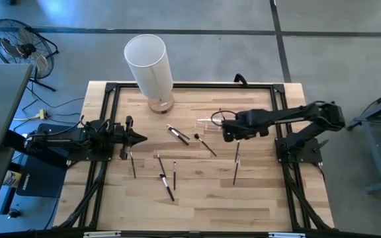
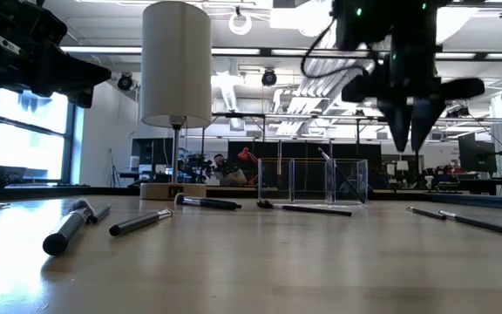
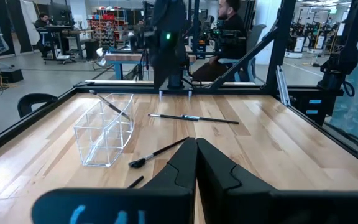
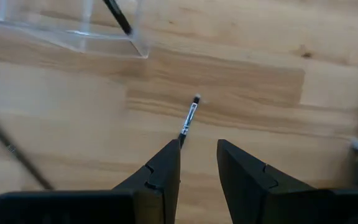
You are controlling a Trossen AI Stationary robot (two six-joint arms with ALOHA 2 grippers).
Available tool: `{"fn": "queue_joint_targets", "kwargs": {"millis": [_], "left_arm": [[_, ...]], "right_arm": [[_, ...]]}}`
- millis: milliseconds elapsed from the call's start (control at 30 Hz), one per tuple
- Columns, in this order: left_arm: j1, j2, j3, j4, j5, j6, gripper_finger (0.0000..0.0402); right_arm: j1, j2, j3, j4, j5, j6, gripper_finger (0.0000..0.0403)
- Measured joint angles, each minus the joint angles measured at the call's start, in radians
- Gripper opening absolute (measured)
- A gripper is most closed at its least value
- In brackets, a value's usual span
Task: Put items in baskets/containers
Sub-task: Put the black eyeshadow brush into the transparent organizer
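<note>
Lying just ahead of the right gripper's (image 4: 197, 162) parted jaws, a brush (image 4: 189, 119).

We saw thin dark brushes (image 1: 165, 185) lying scattered flat beside the clear plastic holder (image 3: 106, 129), with one brush (image 3: 110, 104) leaning inside it.

Grey floor (image 1: 256, 39), a fan (image 1: 18, 46), perhaps workshop benches beyond.
</note>
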Motion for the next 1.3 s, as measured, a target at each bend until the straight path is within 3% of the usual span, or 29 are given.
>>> {"fn": "queue_joint_targets", "kwargs": {"millis": [367, 533, 667, 1100, 1300], "left_arm": [[0.000, 0.000, 0.000, 0.000, 0.000, 0.000, 0.0000], [0.000, 0.000, 0.000, 0.000, 0.000, 0.000, 0.0000], [0.000, 0.000, 0.000, 0.000, 0.000, 0.000, 0.0000], [0.000, 0.000, 0.000, 0.000, 0.000, 0.000, 0.0000], [0.000, 0.000, 0.000, 0.000, 0.000, 0.000, 0.0000]], "right_arm": [[-0.021, -0.055, -0.308, 0.387, -0.019, 0.138, 0.0100], [-0.033, -0.055, -0.385, 0.543, 0.017, 0.141, 0.0100], [-0.051, -0.055, -0.386, 0.536, 0.055, 0.129, 0.0099], [-0.103, 0.010, -0.380, 0.534, -0.002, 0.034, 0.0062], [-0.102, 0.017, -0.381, 0.533, 0.017, -0.008, 0.0012]]}}
